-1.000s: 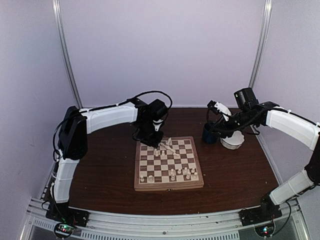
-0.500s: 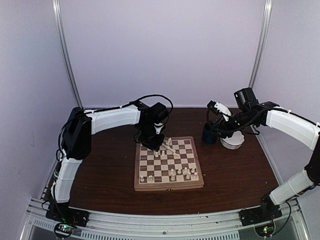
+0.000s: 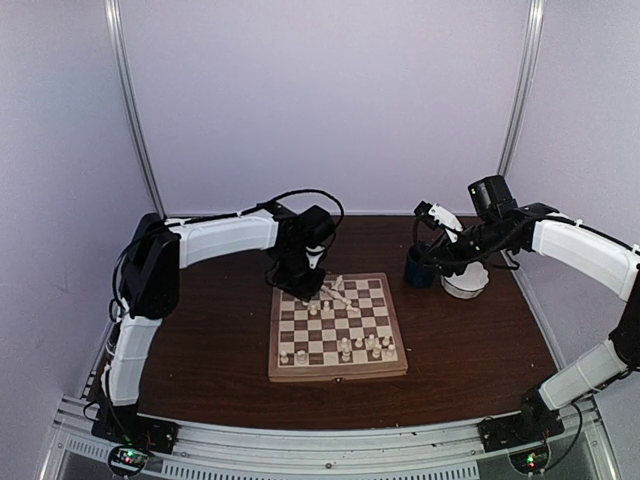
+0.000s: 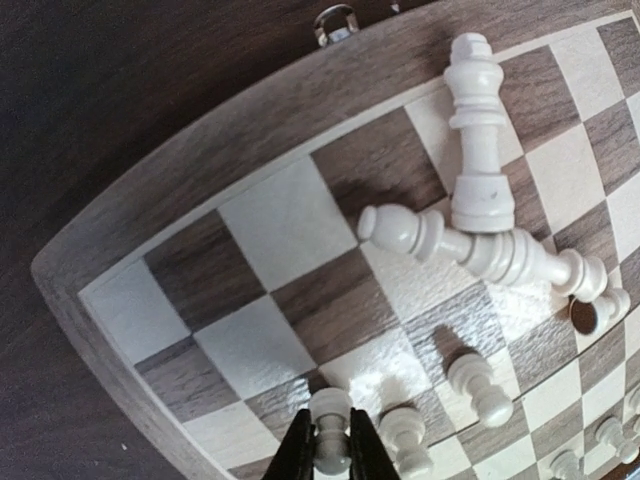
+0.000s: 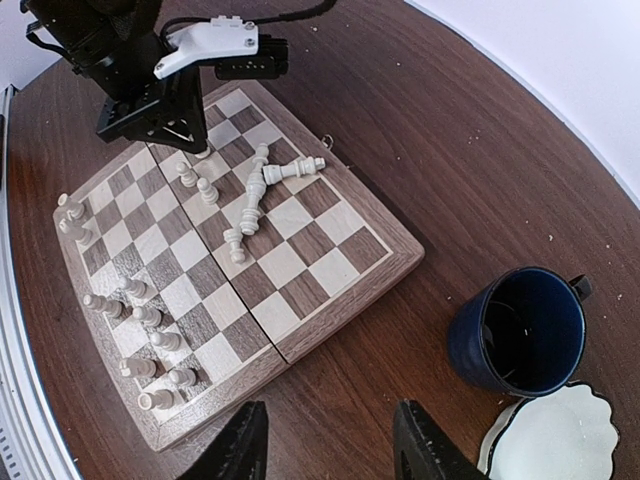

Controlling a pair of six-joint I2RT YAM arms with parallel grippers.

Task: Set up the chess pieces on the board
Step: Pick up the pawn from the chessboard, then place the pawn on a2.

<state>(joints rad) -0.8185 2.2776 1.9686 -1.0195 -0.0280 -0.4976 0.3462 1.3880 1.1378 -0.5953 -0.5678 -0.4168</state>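
The wooden chessboard (image 3: 337, 328) lies mid-table; it also shows in the left wrist view (image 4: 250, 220) and the right wrist view (image 5: 330, 270). My left gripper (image 4: 332, 450) is shut on a cream pawn (image 4: 331, 420) just above the board's far left squares; in the top view it (image 3: 303, 288) is over the board's far left part. Several cream pieces lie toppled in a heap (image 4: 480, 220) near the far edge (image 5: 262, 190). Other pieces stand along the near rows (image 3: 345, 348). My right gripper (image 5: 330, 450) is open and empty above the table right of the board.
A dark blue mug (image 5: 520, 330) stands right of the board, beside a white scalloped bowl (image 5: 545, 435); both show in the top view, the mug (image 3: 419, 268) and the bowl (image 3: 466, 280). Two pawns (image 4: 478, 388) stand just right of the held pawn.
My left gripper has moved down a little over the board's far left squares. The right arm has not moved.
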